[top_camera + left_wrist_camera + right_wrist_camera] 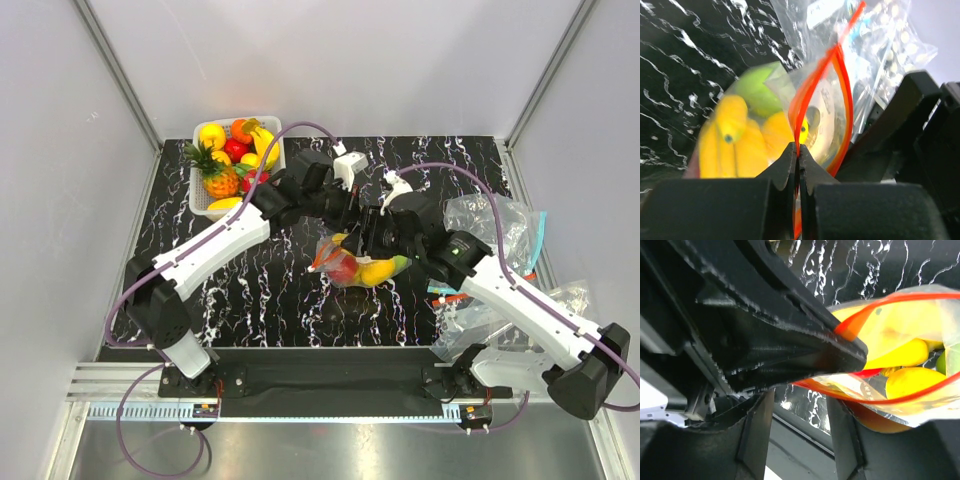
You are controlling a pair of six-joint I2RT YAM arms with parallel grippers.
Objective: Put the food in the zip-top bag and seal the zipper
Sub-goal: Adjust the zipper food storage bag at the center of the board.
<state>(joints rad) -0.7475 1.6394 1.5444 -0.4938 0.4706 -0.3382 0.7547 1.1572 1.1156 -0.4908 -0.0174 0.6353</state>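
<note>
The clear zip-top bag point(352, 268) hangs above mid-table and holds a red apple point(343, 268), a yellow banana bunch point(377, 271) and a green apple point(400, 263). My left gripper point(343, 236) is shut on the orange-red zipper point(812, 85) at one end of the mouth, which gapes open. Behind the strip in the left wrist view I see the banana bunch point(727, 145), the green apple point(757, 90) and a yellow fruit point(777, 135). My right gripper point(799, 399) is open, its fingertips just below the zipper point(920, 390) and beside the left gripper's fingers point(790, 340).
A white basket point(197, 203) of spare toy fruit stands at the back left. Other clear bags point(485, 222), one with a teal-blue strip point(538, 236), lie crumpled at the right edge, with another bag point(560, 300) nearer the right arm's base.
</note>
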